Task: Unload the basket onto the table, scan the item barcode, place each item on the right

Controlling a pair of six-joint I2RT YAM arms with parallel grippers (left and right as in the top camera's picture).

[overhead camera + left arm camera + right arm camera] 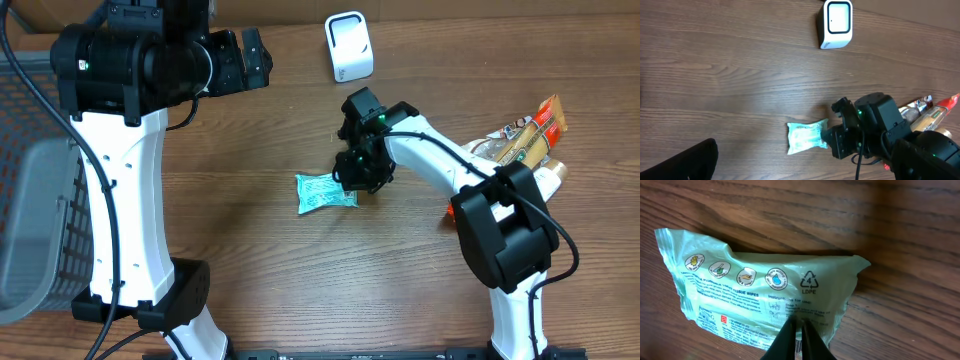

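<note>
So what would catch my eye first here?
The pale green wipes pack in the middle of the table, the right gripper's closed fingers just over it. Near the far edge stands a white scanner, and snack packets lie heaped at the right.

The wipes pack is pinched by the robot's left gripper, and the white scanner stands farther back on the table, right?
No, neither gripper pinches the wipes pack: the right one is just over it, as the overhead view shows. The white scanner does stand farther back on the table.
</note>
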